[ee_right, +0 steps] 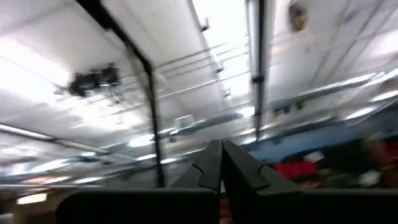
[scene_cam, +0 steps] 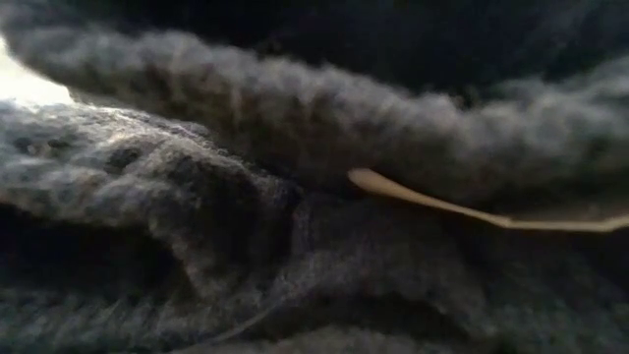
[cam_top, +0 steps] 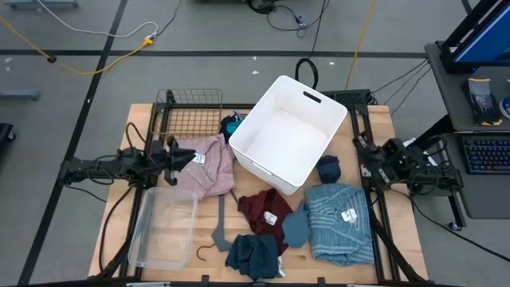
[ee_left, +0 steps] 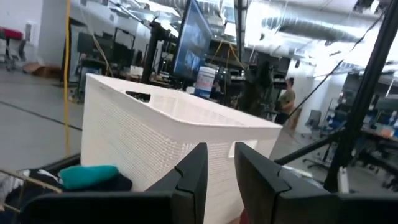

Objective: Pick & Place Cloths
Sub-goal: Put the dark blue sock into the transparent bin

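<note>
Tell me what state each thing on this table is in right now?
White bin: upright, empty.
Pink cloth: crumpled, left gripper well above it.
Light-blue cloth: folded.
Maroon cloth: crumpled.
Clear tub: empty.
Right gripper: shut, moving.

Wooden table (cam_top: 376,119) under cloths (cam_top: 341,222), bin (cam_top: 288,133).

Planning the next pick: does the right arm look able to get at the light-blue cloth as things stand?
Probably yes. The light-blue cloth lies uncovered on the table beside the right tool, with nothing lying on top of it.
</note>
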